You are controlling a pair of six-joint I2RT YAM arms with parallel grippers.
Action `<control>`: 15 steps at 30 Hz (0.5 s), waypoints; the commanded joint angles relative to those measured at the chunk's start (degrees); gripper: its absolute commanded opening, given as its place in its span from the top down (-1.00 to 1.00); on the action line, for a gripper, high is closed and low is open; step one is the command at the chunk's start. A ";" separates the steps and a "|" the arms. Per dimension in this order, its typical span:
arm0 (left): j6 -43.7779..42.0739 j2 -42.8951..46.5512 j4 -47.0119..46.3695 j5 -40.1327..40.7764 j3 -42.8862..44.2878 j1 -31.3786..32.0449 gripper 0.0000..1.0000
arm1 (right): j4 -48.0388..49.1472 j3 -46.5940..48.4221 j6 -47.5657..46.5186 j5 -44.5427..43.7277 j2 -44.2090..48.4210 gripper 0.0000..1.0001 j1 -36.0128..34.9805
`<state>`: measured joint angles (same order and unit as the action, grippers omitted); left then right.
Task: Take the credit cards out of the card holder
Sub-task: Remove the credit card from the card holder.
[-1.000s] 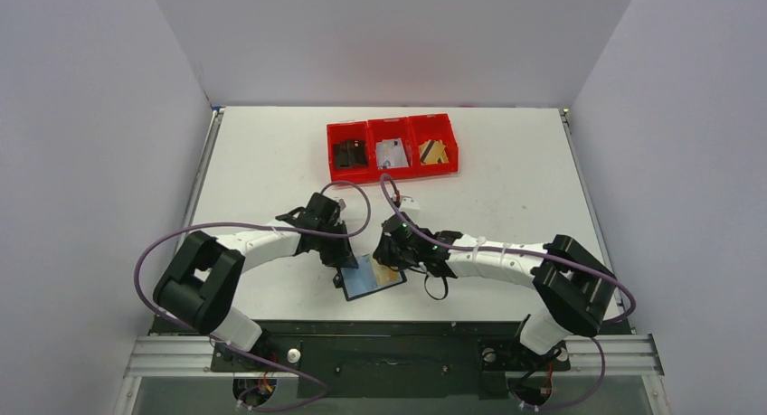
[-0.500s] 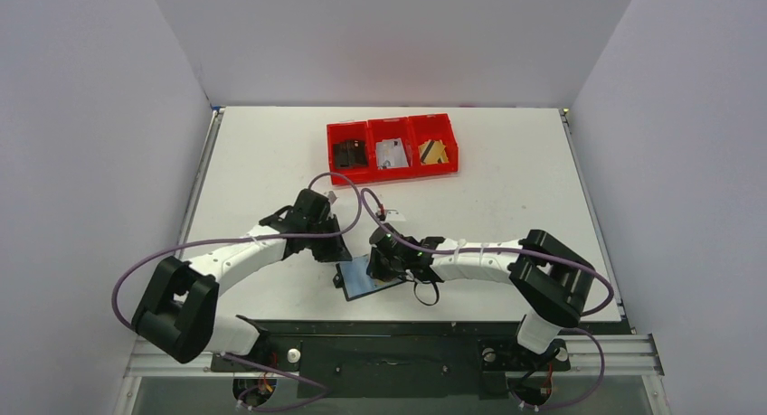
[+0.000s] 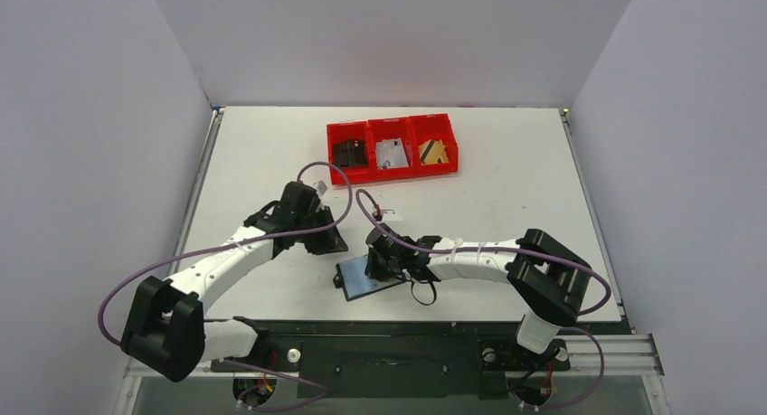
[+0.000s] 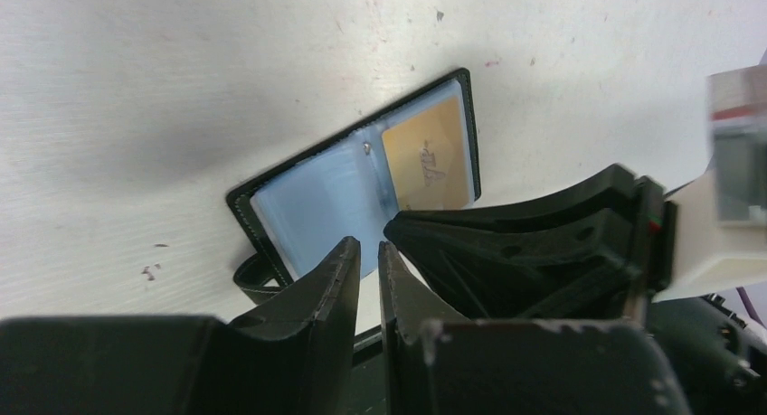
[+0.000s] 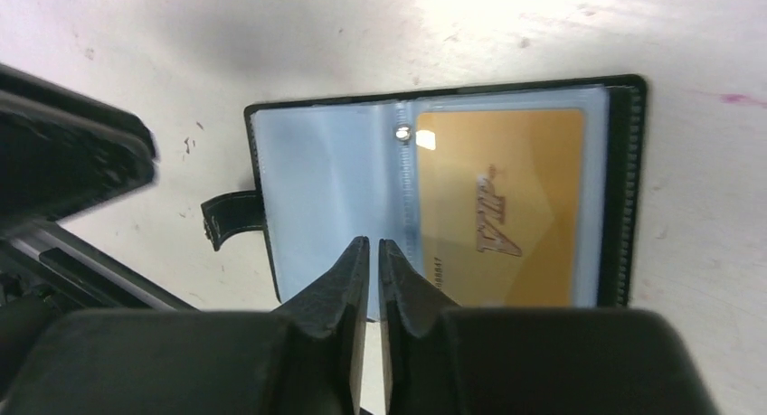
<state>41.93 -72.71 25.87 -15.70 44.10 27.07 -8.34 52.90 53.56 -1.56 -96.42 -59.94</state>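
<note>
The card holder [image 3: 355,284] lies open near the table's front edge, its bluish clear sleeve up. A gold credit card [image 5: 506,207] sits in the sleeve's right pocket and also shows in the left wrist view [image 4: 430,157]. My right gripper [image 3: 378,263] is over the holder; in its wrist view the shut jaws [image 5: 373,243] point at the sleeve's middle fold, beside the card's left edge. My left gripper [image 3: 330,243] is shut and empty, just off the holder's far left corner [image 4: 369,248]. The holder's strap [image 5: 231,221] sticks out at the left.
A row of three red bins [image 3: 392,126] stands at the back: a black item in the left bin [image 3: 350,153], white-grey cards in the middle [image 3: 392,153], gold cards in the right [image 3: 434,151]. The table's front edge lies just below the holder.
My left gripper has drawn back up and to the left, off the holder. My right gripper has come down over the open holder, which now lies with no gripper on its left page.
</note>
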 commanded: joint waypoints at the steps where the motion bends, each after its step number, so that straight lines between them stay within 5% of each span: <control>1: 2.35 -3.71 -5.64 -4.20 2.04 3.18 0.74 | -2.49 -2.21 -0.17 -6.79 6.86 0.73 2.53; 5: 4.74 -7.98 -10.28 -5.72 1.30 5.70 0.70 | -5.31 -4.18 -0.69 -9.97 9.24 0.50 3.44; 15: 6.75 -14.01 -17.04 -7.51 -1.16 7.93 0.63 | -6.62 -5.69 -0.79 -11.46 8.65 0.31 2.69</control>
<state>47.66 -85.47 14.24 -21.58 43.79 34.81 -14.61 47.20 53.04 -10.35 -88.40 -56.38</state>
